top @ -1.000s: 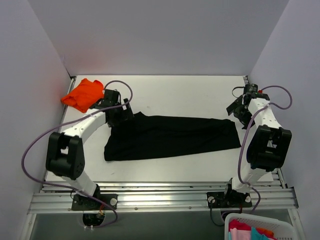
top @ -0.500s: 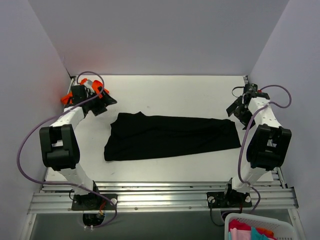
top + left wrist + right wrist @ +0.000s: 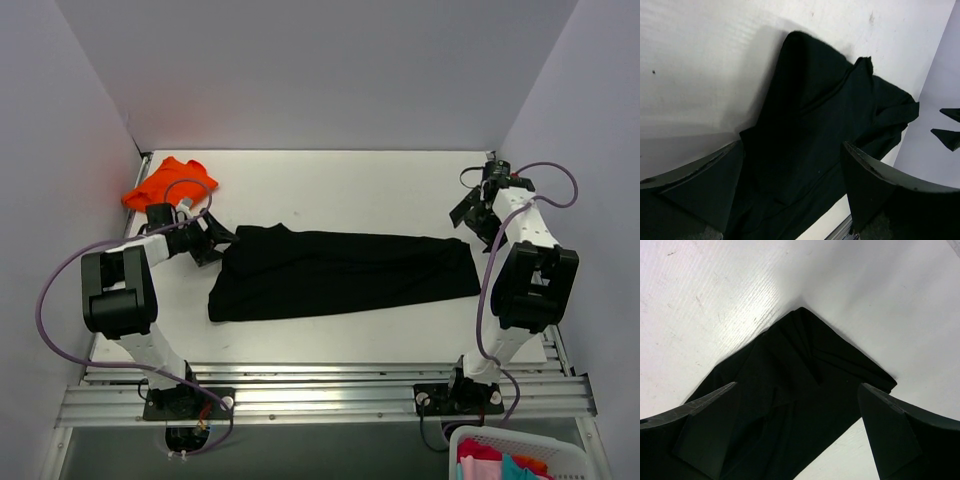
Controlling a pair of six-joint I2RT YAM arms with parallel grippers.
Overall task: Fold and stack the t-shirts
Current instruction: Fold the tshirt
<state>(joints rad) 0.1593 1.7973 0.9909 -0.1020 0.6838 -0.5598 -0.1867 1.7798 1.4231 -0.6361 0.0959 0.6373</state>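
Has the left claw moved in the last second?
Yes. The left claw swung out to the orange t-shirt, then returned; it now sits at the black t-shirt's left edge, lower in the top view than before.

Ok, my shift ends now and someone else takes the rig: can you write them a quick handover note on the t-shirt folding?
Left gripper: open, holding nothing, at the left end of the black t-shirt.
Right gripper: open, holding nothing, at its right end.
Black t-shirt: a long strip lying across the middle.
Orange t-shirt: far left at the back, apart from the black one.
Done: black t-shirt folded lengthwise.
Left: probably fold it shorter, then stack the two.
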